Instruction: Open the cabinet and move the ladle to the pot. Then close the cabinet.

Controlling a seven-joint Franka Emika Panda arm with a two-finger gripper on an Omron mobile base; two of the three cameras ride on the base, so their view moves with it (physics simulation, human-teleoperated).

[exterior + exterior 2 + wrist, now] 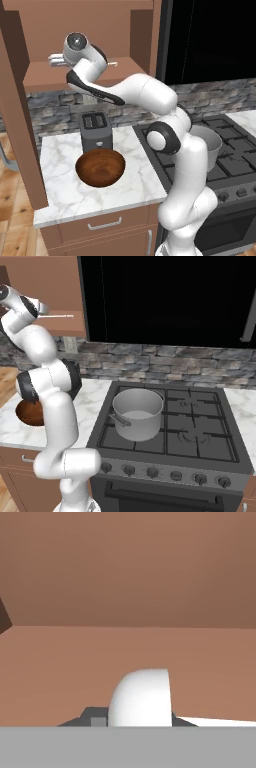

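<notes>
The cabinet (30,75) stands open, its door (17,125) swung out to the left; the arm reaches onto the cabinet's shelf, where the gripper (56,60) sits at the ladle (59,316); the ladle's thin silver handle lies along the shelf and its white bowl (141,698) sits just ahead of the hand. Whether the fingers are spread or pinching the ladle I cannot tell. The pot (137,413) waits lidless on the stove's (200,431) front-left burner, well apart from the shelf; a wooden bowl (100,167) and toaster (95,129) sit on the counter below. I judge the fetching step in hand: next comes a firm grasp, a lift clear of the shelf, then a swing right and down to the pot; closing remains.
</notes>
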